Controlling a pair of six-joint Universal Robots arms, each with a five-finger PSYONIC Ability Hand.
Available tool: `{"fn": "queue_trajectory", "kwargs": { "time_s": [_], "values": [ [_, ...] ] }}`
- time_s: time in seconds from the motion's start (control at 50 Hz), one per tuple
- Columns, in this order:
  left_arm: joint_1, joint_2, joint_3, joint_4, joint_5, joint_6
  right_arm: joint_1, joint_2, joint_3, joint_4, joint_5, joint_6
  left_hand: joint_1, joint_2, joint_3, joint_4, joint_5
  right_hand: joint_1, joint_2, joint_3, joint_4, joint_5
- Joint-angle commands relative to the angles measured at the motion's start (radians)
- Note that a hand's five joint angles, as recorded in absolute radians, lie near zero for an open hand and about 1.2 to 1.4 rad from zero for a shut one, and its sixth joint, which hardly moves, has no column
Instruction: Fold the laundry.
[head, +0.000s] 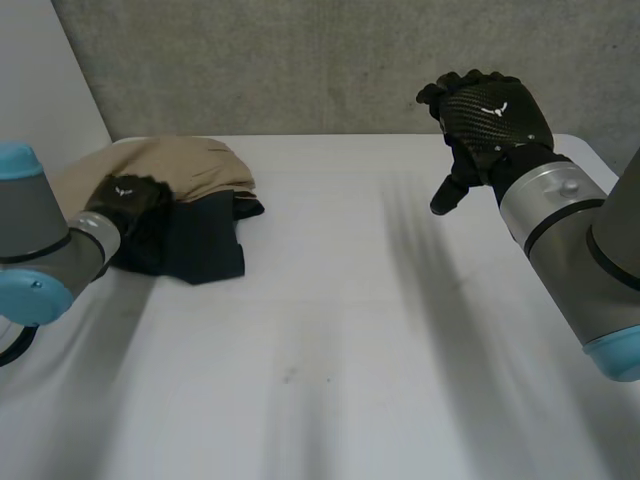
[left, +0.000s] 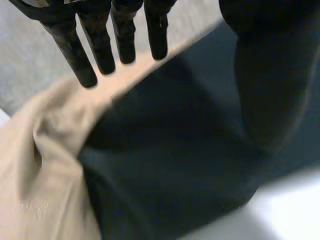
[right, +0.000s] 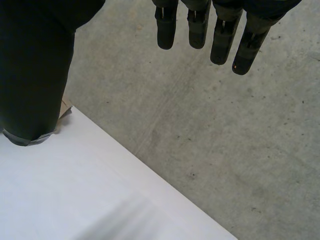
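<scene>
On the white table (head: 340, 340), the spread left hand (head: 128, 198) hovered over a limp dark garment (head: 205, 240), likely best pinched at an edge; right hand (head: 490, 115) relaxed, empty.

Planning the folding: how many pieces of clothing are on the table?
2. A tan garment at the table's far left; a dark garment against its near side, by the left hand. Others may be hidden beneath.

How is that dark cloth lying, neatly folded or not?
Not folded: the dark cloth lies rumpled in a heap, its edges uneven, against the tan cloth.
</scene>
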Motion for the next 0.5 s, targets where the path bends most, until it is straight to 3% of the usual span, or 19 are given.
{"fn": "queue_trajectory", "kwargs": {
  "time_s": [0.02,0.04,0.14,0.24,0.38,0.5],
  "values": [
    [0.019,-0.164,0.162,0.001,-0.015,0.051,0.000,0.026,0.001,0.002,0.000,-0.004,0.894,0.905,0.905,0.903,0.900,-0.023,-0.044,-0.037,-0.056,-0.067],
    [0.018,-0.165,0.166,0.002,-0.015,0.049,0.000,0.028,0.000,0.000,0.000,-0.007,1.089,1.100,1.100,1.098,1.096,-0.023,-0.044,-0.037,-0.056,-0.067],
    [-0.025,-0.105,0.162,0.005,-0.017,0.034,0.000,0.032,0.000,0.002,0.000,-0.029,1.091,1.102,1.102,1.100,1.098,-0.023,-0.044,-0.037,-0.056,-0.067],
    [-0.112,0.107,0.166,0.030,-0.029,-0.066,-0.002,0.031,-0.002,0.002,0.002,-0.037,1.091,1.102,1.102,1.100,1.098,-0.023,-0.044,-0.037,-0.056,-0.067],
    [-0.131,0.311,0.306,0.102,-0.231,-0.118,-0.003,0.028,0.000,0.002,0.002,-0.035,1.091,1.102,1.102,1.100,1.098,-0.023,-0.044,-0.037,-0.056,-0.067],
    [-0.148,0.316,0.491,0.064,-0.262,-0.110,0.002,0.023,0.000,0.002,0.002,-0.035,1.091,1.102,1.102,1.100,1.098,-0.023,-0.044,-0.037,-0.056,-0.067]
  ]
}}
